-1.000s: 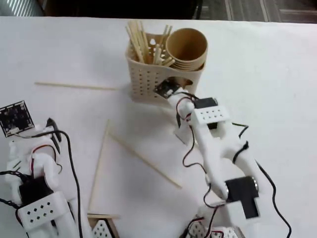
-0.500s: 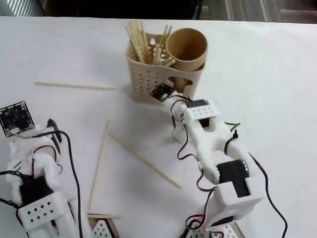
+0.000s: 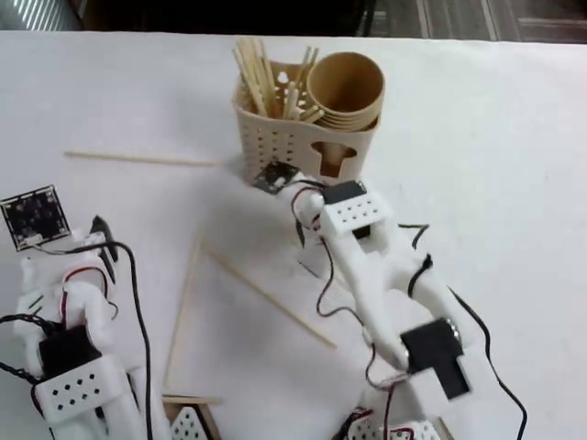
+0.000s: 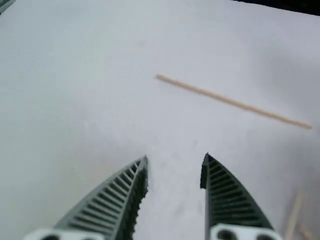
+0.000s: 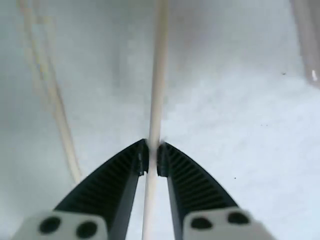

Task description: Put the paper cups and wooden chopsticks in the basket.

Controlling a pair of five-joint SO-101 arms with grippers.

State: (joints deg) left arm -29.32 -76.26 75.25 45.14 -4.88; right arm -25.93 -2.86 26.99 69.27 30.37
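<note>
Between right end effector (image 5: pixel 152 150) tips | chopstick (image 5: pixel 159 75) clamped, extending ahead

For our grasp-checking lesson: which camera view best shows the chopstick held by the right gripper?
The right wrist view: the chopstick runs between the shut jaws of the right gripper. In the high view the right arm covers that grip. The left wrist view faces a different chopstick lying on the table.
</note>
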